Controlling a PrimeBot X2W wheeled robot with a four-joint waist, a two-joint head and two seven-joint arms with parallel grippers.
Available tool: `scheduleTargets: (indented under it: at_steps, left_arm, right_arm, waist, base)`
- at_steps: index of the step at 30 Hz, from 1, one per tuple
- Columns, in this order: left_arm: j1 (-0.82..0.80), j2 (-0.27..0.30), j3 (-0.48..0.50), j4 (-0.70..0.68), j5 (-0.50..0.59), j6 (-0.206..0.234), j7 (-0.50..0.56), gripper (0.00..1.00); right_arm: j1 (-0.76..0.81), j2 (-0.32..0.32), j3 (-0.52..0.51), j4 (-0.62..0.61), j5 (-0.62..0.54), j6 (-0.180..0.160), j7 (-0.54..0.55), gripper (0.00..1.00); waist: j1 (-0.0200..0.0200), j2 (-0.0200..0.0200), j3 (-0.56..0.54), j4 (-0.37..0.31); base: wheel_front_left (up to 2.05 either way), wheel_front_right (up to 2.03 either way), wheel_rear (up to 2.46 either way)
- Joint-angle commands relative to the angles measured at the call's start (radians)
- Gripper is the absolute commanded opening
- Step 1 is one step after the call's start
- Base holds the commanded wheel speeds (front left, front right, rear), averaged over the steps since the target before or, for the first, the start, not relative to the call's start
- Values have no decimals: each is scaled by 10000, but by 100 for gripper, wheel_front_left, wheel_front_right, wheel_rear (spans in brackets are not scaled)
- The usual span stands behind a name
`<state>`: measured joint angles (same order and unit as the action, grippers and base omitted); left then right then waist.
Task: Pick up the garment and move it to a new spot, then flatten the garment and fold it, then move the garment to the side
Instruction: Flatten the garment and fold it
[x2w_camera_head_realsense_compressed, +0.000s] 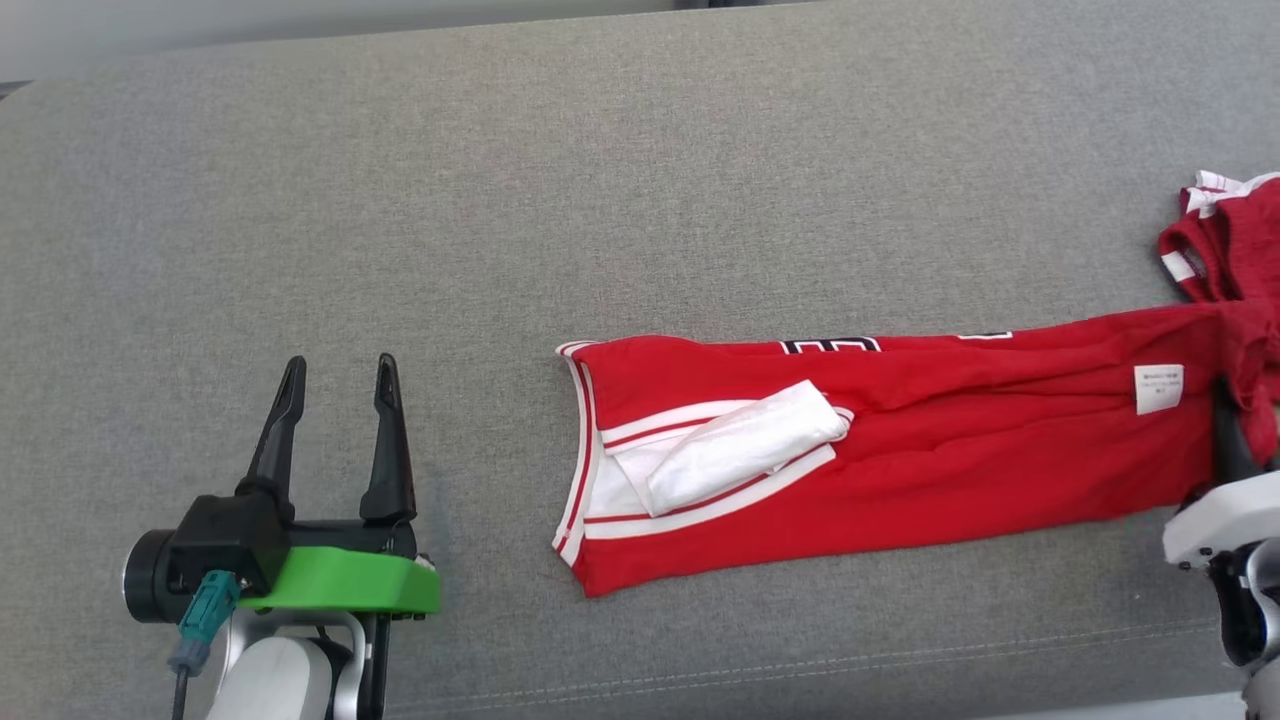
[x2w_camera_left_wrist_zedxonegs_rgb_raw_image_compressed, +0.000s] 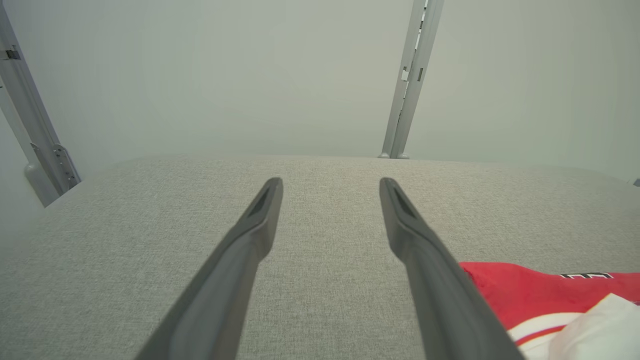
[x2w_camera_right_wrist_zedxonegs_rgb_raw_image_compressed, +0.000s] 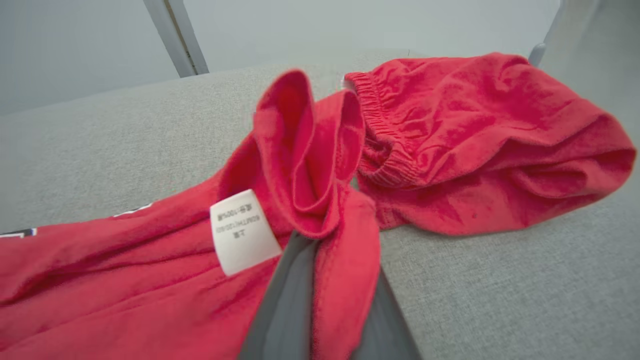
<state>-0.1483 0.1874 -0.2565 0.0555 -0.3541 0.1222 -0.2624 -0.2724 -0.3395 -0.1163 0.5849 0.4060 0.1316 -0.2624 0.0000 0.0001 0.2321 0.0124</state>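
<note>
A desk (x2w_camera_head_realsense_compressed: 700, 150) clad in grey woven fabric spans the head view, its far left corner rounded; a stitched seam (x2w_camera_head_realsense_compressed: 800, 665) runs along its near edge. Behind it is a plain pale wall (x2w_camera_left_wrist_zedxonegs_rgb_raw_image_compressed: 250, 75); a grey slotted post (x2w_camera_left_wrist_zedxonegs_rgb_raw_image_compressed: 412, 75) rises from the desk's far edge; a second post (x2w_camera_left_wrist_zedxonegs_rgb_raw_image_compressed: 30, 135) slants at the left wrist view's left side, a bracket (x2w_camera_left_wrist_zedxonegs_rgb_raw_image_compressed: 62, 165) low on it.

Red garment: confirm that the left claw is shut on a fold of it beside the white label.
Wrong claw. The right claw is shut on a fold of the red garment beside the white label, as the right wrist view shows; the left claw stands open, apart from it.
</note>
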Motion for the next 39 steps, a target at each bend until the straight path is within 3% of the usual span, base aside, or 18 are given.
scheduleTargets:
  at_steps: [1,6,12,16,22,32,33,34,39]
  left_arm:
    - [66,6,57,1,89,-44,-29,100]
    - [62,-24,39,50,74,-130,-29,100]
    - [-43,-73,-24,103,64,-213,-28,100]
    - [-159,-116,-103,265,5,-255,-3,100]
    - [-272,-159,-222,399,-7,-347,-10,100]
    - [-448,-248,-367,542,11,-433,-21,100]
    - [-478,-265,-386,559,26,-438,-23,100]
    - [-483,-268,-392,566,34,-440,-24,100]
    - [-501,-313,-406,589,-74,-524,-27,100]
  right_arm:
    - [-17,13,107,-132,-101,-19,-21,0]
    - [-54,425,1335,-1755,-510,-16,-21,0]
    - [216,1240,3050,-4063,-694,-12,763,0]
    - [94,1730,4240,-4882,-534,-13,1252,0]
    - [-401,2393,5459,-4578,-238,-13,1290,0]
    - [-1348,2810,6911,-2534,467,-11,777,0]
    - [-1485,2824,7089,-2180,643,-11,669,36]
    - [-1558,2829,7129,-1983,621,-13,631,100]
    - [-1832,2877,7661,-1684,1077,-11,401,100]
  waist:
    - [0,-1,-6,-59]
    - [0,-1,-45,-228]
    - [0,-1,-30,-285]
    - [0,-1,-18,-197]
    - [0,-1,20,90]
    - [0,-1,250,534]
    - [0,-1,295,558]
    - [0,-1,315,559]
    - [0,-1,377,543]
  base:
    - [0,0,0]
    - [0,0,0]
    - [0,0,0]
    - [0,0,0]
    - [0,0,0]
    - [0,0,0]
    - [0,0,0]
    - [0,0,0]
    - [0,0,0]
